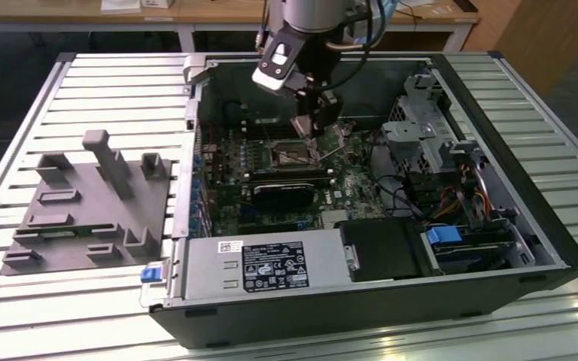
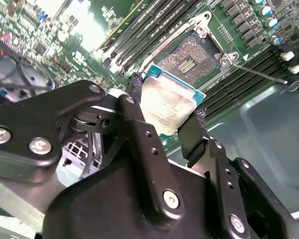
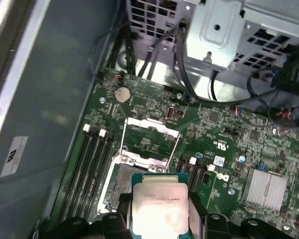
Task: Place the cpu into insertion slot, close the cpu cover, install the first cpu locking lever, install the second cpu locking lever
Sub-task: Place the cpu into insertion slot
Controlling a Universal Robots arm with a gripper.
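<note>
Cpu (image 2: pixel 170 98) hangs clamped by two opposite edges in my gripper (image 2: pixel 168 105), face up, just above the open insertion slot (image 2: pixel 192 57) near the motherboard's (image 3: pixel 224 129) middle, not yet seated. The cpu cover (image 3: pixel 154 126) lies flipped back beyond the slot. Memory slots (image 3: pixel 87 169) flank it, and a locking lever (image 2: pixel 261 73) juts from its corner.

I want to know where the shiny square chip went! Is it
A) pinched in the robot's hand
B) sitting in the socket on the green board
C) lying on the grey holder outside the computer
A: the cpu is clamped in the hand, held off the insertion slot, whose dark middle is bare.
</note>
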